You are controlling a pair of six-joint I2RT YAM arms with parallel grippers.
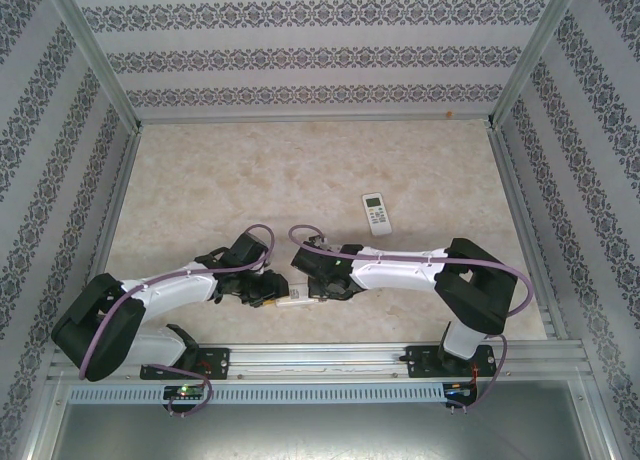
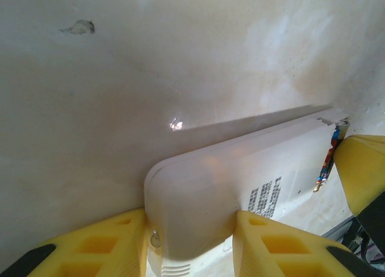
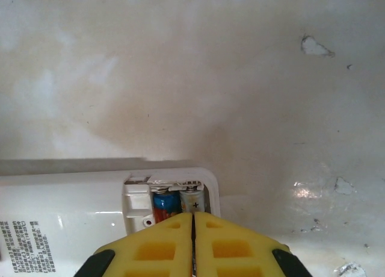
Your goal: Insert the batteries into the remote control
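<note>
Two batteries (image 3: 179, 206) lie just beyond pressed-together right jaws; left jaws pinch the remote (image 2: 228, 177).

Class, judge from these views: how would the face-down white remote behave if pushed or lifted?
The white remote looks like rigid plastic, so it should lift without bending. Lying flat, it would likely slide, not roll. Its glossy back may slip when gripped, and the uncovered batteries might spill if it tips.
</note>
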